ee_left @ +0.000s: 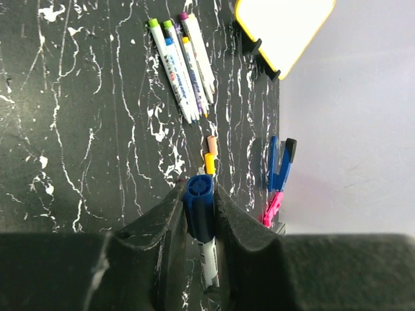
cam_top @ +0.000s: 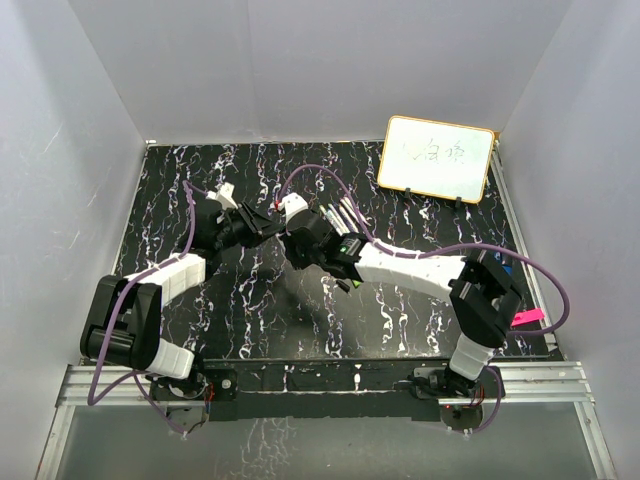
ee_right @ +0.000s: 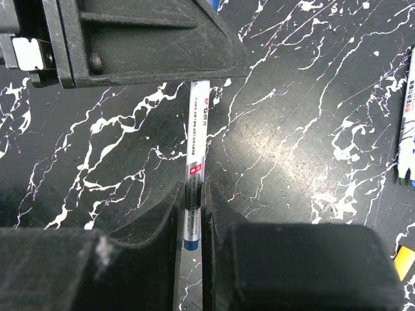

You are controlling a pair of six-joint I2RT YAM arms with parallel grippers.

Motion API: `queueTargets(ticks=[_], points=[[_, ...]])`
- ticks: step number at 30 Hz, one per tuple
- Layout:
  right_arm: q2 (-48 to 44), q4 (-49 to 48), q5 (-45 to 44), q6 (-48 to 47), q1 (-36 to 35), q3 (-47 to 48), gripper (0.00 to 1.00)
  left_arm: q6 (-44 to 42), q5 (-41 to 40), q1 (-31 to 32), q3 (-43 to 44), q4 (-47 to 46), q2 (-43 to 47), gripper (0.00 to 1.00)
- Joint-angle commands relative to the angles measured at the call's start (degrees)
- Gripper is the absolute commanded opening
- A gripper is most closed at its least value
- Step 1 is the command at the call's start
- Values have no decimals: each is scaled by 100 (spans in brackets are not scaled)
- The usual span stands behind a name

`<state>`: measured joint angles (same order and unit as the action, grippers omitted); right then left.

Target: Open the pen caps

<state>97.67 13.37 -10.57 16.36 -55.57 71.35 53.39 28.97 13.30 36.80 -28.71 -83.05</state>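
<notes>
Pen point(ee_right: 196, 129) spans between both grippers. I see my left gripper point(ee_left: 200, 210) pinching its blue cap point(ee_left: 198, 193), and my right gripper point(ee_right: 193, 197) clamping the barrel.

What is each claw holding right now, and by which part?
Both hold the same pen. The left claw is shut on its blue cap; the right claw clamps the white barrel.
</notes>
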Motion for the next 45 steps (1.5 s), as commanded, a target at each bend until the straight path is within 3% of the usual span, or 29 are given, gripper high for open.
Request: queueTargets(ticks=[1,5,7,10,11,16,24,41,45], points=[[-346,-335,29,-92,30,63,3,8,82,24,126,-199,6,15],[-353,-335,21,-81,48,60,7,5,82,25,149,-175,-8,0],[-338,-326,6,-83,56,67,20,-11,82,26,159,-133,-9,0],[-284,-292,-14,-89,56,93,47,8,74,36,151,-127,-7,0],[-278,-291,-13,-96,63,102,51,18,74,38,150,-149,-8,0],[-153,-282,15,-109,64,174,54,70,100,141,184,-189,8,0],[94,-308,56,-113,80,323,44,229,50,419,189,-351,7,0],[174,-354,116,-33,165,278,0,322,-223,608,221,-381,152,0],[174,-329,110,-2,174,265,0,235,-529,604,232,-198,207,0]])
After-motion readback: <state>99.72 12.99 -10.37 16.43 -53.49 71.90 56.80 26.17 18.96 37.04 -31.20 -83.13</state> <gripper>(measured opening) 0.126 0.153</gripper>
